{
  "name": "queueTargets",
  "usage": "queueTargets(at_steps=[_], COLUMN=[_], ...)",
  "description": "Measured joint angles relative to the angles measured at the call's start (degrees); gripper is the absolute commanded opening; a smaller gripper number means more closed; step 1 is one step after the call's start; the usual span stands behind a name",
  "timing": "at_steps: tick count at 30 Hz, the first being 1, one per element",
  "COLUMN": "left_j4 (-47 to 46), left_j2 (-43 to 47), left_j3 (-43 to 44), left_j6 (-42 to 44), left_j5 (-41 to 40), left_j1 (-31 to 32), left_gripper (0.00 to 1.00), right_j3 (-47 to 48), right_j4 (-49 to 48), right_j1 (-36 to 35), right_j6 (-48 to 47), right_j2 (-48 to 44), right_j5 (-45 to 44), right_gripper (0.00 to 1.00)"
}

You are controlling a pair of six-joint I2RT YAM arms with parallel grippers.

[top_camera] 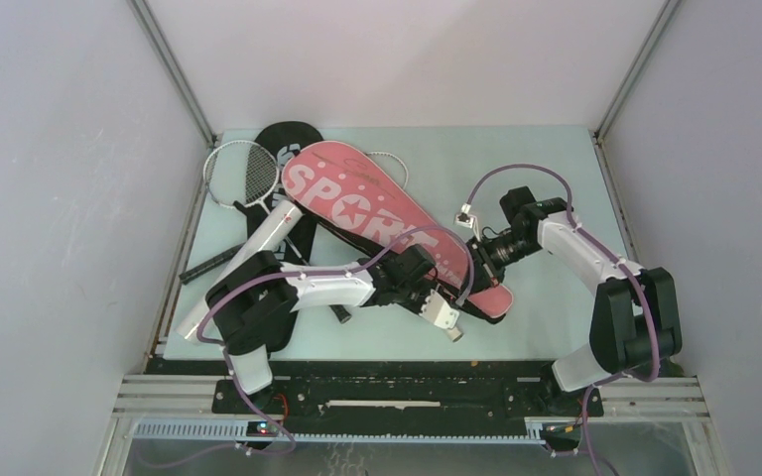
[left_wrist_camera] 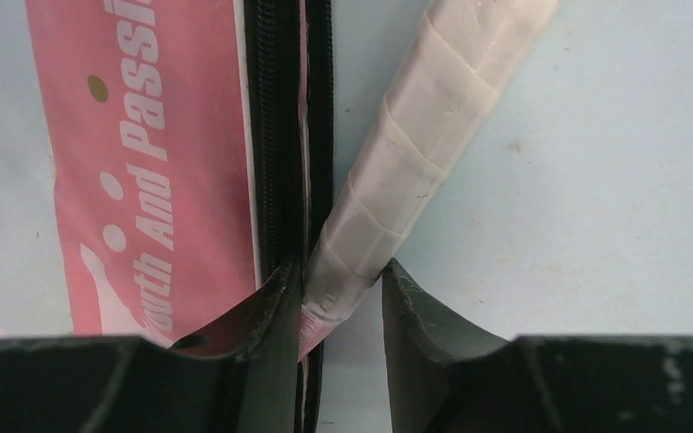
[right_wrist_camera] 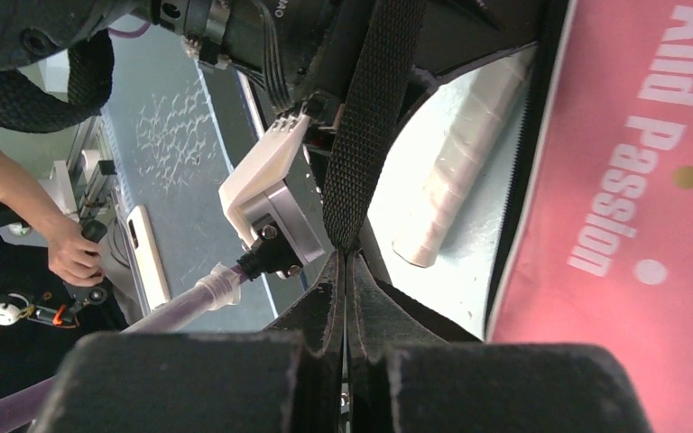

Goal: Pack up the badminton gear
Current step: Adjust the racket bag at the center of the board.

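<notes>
The pink "SPORT" cover lies slantwise across the table, its zip edge showing in the left wrist view. A white-taped racket handle sticks out of that edge onto the table. My left gripper is closed on the handle's end, at the cover's near end. My right gripper is shut on the cover's black strap and holds it up by the cover's right side. No shuttlecocks show.
The black cover lies at the back left under the pink one. A white-framed racket rests on it, and its black grip reaches under my left arm. The long white tube lies slantwise under my left arm. Another racket rim peeks out behind the pink cover.
</notes>
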State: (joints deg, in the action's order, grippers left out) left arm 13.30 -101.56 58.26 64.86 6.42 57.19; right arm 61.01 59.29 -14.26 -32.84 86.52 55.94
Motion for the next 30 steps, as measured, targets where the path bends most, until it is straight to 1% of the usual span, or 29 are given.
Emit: queueTargets(at_steps=[4,7,8,13,19,26,28,29,30], left_j4=[-2.4,-3.5,-3.9,-5.7,-9.5,-16.1,-18.0,-19.3,-20.4], left_j2=[-0.4,-0.4,-0.4,0.2,3.1,3.4,3.2,3.0,2.7], left_j3=[0.0,0.0,0.0,-0.2,-2.3,-3.0,-3.4,-3.5,-3.6], left_j6=[-2.6,-4.8,-5.4,-7.9,-11.1,-14.1,-14.5,-14.6,-14.8], left_j5=[-0.6,-0.7,-0.7,-0.7,-1.1,-5.3,-6.7,-7.5,-8.5], left_j1=[0.0,-0.4,-0.5,-0.9,-1.3,-1.3,-1.2,-1.1,-1.0], left_gripper=[0.09,0.01,0.00,0.00,0.00,0.00,0.04,0.07,0.12], right_j3=[0.0,-0.2,-0.3,-0.4,-0.4,-0.3,-0.1,0.2,0.5], right_j4=[1.7,2.1,2.1,1.8,1.8,1.5,1.5,1.6,1.5], right_j1=[0.0,0.0,0.0,0.0,-0.1,-0.8,-1.0,-1.1,-1.2], right_j6=[-2.0,-3.1,-3.2,-4.0,-4.3,-6.5,-7.4,-7.6,-7.9], right_j2=[-0.3,-0.7,-0.9,-1.5,-1.5,-1.5,-1.4,-1.3,-1.1], right_j5=[-0.1,-0.4,-0.4,-0.7,-1.7,-1.9,-1.9,-1.9,-1.9], right_gripper=[0.00,0.00,0.00,0.00,0.00,0.00,0.00,0.00,0.00])
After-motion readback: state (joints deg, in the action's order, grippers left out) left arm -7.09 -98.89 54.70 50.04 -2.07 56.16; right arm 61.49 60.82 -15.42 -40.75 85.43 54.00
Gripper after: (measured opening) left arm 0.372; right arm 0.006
